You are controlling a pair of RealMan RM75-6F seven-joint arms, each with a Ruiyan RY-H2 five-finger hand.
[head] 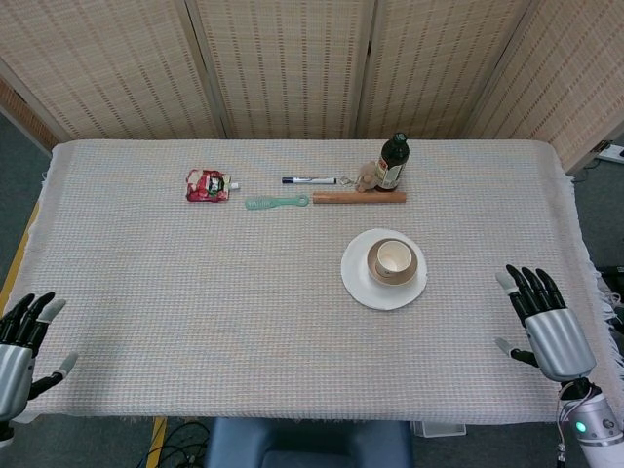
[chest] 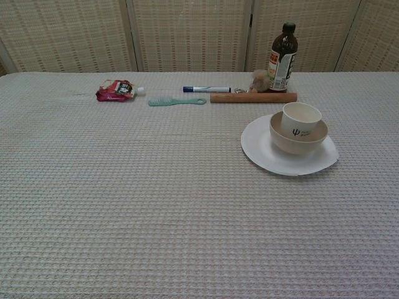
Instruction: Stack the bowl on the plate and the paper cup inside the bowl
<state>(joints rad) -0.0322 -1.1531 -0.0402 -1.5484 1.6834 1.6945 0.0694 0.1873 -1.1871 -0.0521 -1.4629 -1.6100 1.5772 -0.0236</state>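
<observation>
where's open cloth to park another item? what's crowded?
Free: the wide near stretch between left hand and right hand, and left of the plate below the comb. Crowded: the far row from red pouch to bottle.

Woven screen panels (head: 283, 63) behind cloth-covered table (head: 195, 292)

white plate (chest: 262, 154), tan bowl (chest: 298, 142), cream cup (chest: 300, 118), mint comb (chest: 176, 101), red pouch (chest: 115, 90), brown bottle (chest: 283, 48), beige waffle-weave tablecloth (chest: 156, 199).

Psi-like black sign on paper cup (chest: 301, 121)
</observation>
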